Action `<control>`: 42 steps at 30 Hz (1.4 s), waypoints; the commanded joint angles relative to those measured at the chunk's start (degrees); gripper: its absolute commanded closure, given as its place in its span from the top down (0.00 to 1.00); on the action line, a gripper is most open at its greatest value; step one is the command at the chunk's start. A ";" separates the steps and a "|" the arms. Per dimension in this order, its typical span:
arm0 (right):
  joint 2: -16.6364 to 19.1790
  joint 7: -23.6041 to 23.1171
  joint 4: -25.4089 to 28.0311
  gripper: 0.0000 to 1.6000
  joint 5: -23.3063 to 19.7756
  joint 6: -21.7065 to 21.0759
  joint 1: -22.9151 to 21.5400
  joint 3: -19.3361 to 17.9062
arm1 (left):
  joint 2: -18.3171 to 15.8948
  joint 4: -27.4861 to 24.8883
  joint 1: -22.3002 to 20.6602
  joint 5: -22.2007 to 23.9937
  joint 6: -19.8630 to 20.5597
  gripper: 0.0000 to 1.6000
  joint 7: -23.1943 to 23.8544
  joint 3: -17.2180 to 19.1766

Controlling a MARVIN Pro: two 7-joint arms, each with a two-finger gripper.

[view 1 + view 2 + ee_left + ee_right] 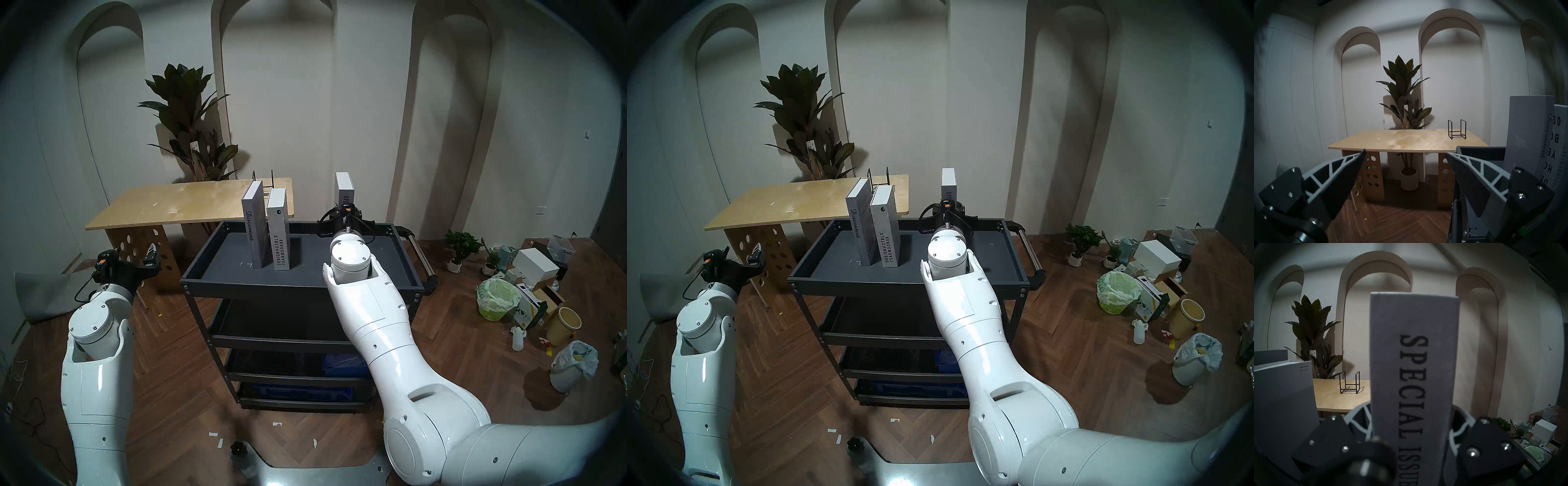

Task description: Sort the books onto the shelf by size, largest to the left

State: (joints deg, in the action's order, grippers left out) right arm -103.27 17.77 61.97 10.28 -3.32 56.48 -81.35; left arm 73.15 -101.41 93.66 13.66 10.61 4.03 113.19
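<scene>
Head stereo left: "SPECIAL ISSUE" book (344,188) stands upright, long axis vertical, spine facing the robot, near the far right part of the shelf (400,268). Its lower half is hidden behind the right gripper (340,222); only "SP" reads here. Right wrist view shows the spine (1414,361) filling the middle, fingers (1362,416) pressed against both sides: right gripper clamped on it. Whether its foot touches the tray can't be told.

"Discontent" book (253,225) and "DESIGNHOTELS YEARBOOK09" book (280,230) stand upright just beside each other at the shelf's middle, spines toward the robot, Discontent on the left.

Left gripper (149,261) hangs off the shelf's left edge, jaws wide apart, empty (1405,157).

Lower cart tiers are dark; something blue (342,365) sits there, unclear what.
</scene>
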 commanded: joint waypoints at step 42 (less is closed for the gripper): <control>-11.73 18.50 8.48 0.00 -13.32 -5.74 -22.43 12.23 | 1.68 -3.85 0.95 -3.87 -0.58 1.00 -5.38 -0.77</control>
State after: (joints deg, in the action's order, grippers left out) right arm -113.99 35.07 70.26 0.74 -7.74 37.91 -74.01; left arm 75.06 -104.12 94.36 10.40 10.68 0.35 110.19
